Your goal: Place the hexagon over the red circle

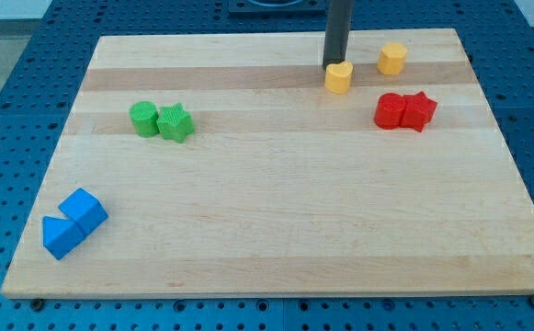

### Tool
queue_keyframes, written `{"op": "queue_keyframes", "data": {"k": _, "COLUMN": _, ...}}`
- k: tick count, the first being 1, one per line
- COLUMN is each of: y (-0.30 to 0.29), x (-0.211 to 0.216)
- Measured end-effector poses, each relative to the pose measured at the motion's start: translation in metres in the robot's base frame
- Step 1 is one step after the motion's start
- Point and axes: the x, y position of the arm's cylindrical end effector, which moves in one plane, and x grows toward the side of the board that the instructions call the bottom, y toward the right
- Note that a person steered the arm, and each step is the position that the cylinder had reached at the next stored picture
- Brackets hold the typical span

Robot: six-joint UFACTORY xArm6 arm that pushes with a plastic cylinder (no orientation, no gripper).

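Wooden board (276,230), no writing; my tip (335,66) touches yellow heart (339,78); no jaws.

Bright, even overhead light, sharp focus across the wooden board (276,221), soft short shadows under the blocks, no glare, slight perspective taper toward the view's top

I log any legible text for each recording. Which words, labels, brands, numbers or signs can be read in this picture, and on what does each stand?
None: no readable text, label, brand, number or sign shows anywhere.
The wooden board is bare wood grain.
The blocks are plain: yellow heart, yellow hexagon, red circle, red star, green pair, blue pair.
My tip, at the yellow heart's top-left, is unmarked.
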Motion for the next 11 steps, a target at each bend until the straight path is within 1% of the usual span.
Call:
{"op": "queue_keyframes", "data": {"k": 1, "y": 0.032, "x": -0.071}}
{"op": "queue_keyframes", "data": {"k": 2, "y": 0.054, "x": -0.071}}
{"op": "queue_keyframes", "data": {"k": 3, "y": 0.096, "x": -0.039}}
{"op": "queue_keyframes", "data": {"k": 4, "y": 0.097, "x": -0.013}}
{"op": "queue_keyframes", "data": {"k": 7, "y": 0.083, "x": 0.009}}
{"op": "queue_keyframes", "data": {"k": 8, "y": 0.128, "x": 0.000}}
{"op": "queue_keyframes", "data": {"k": 9, "y": 0.134, "x": 0.003}}
{"op": "queue_keyframes", "data": {"k": 10, "y": 0.134, "x": 0.004}}
{"op": "queue_keyframes", "data": {"k": 11, "y": 0.113, "x": 0.021}}
